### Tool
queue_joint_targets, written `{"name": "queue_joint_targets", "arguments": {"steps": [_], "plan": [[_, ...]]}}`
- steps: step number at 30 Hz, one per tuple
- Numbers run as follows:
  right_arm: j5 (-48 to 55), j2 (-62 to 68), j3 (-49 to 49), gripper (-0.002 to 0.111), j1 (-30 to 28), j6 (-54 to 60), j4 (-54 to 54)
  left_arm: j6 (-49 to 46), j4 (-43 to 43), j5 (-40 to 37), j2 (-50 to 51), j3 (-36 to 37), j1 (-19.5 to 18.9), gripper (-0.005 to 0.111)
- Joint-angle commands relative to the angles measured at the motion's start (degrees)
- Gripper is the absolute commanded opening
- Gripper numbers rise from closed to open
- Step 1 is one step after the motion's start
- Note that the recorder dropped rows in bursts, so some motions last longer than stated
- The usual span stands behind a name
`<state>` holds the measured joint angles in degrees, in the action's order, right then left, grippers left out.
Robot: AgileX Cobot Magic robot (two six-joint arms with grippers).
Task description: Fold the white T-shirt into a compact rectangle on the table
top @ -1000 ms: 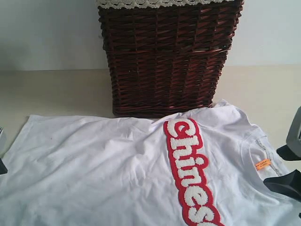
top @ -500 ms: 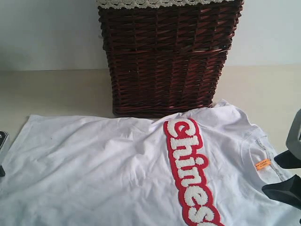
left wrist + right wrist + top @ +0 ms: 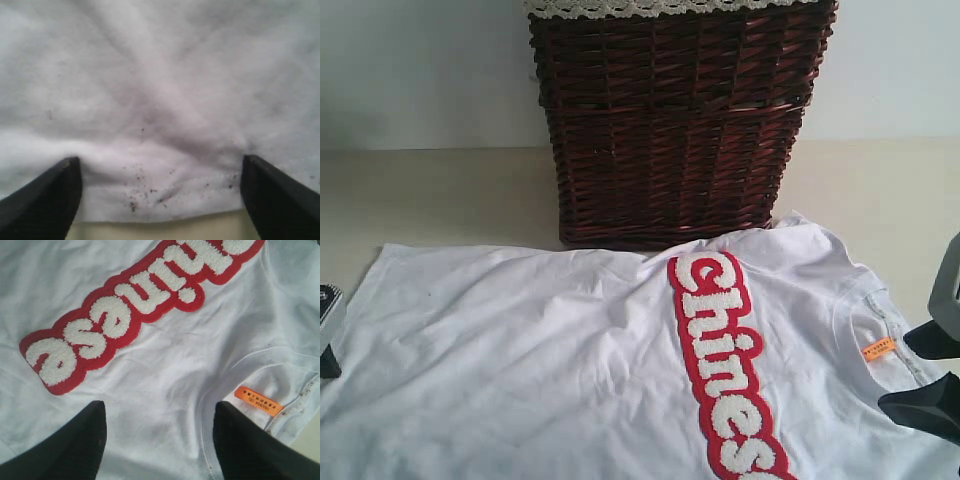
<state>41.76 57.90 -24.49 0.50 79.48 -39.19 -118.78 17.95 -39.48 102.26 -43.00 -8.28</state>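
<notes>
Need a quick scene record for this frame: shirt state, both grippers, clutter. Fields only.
garment: white T-shirt, spread out, red-outlined lettering face up
surface: table
left gripper: open, jaws astride the shirt's hem
right gripper: open, over the collar area beside the orange neck tag
clutter: dark brown wicker basket at the shirt's far edge
folds done: none visible

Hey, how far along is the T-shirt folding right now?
Done: the white T-shirt lies spread out flat on the table, with no fold made yet. In hand: the left gripper stands open over the shirt's edge, and the right gripper is open near the orange neck tag; neither grips cloth. Left: every fold into the rectangle.
</notes>
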Motion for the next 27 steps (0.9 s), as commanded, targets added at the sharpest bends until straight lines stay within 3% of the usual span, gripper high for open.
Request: {"name": "queue_joint_targets", "arguments": {"steps": [1,16,27], "plan": [[0.12,0.07,0.10,0.059,-0.12,-0.20,0.16,-1.47,-0.83,2.44,2.03,0.83,0.35,0.083],[0.02,0.07,0.10,0.059,-0.12,-0.20,1.04,-1.36,-0.83,2.11,2.03,0.83,0.35,0.083],[-2.64,0.07,0.10,0.059,-0.12,3.96,16.48,-1.36,-0.83,2.11,2.03,0.83,0.35,0.083]]}}
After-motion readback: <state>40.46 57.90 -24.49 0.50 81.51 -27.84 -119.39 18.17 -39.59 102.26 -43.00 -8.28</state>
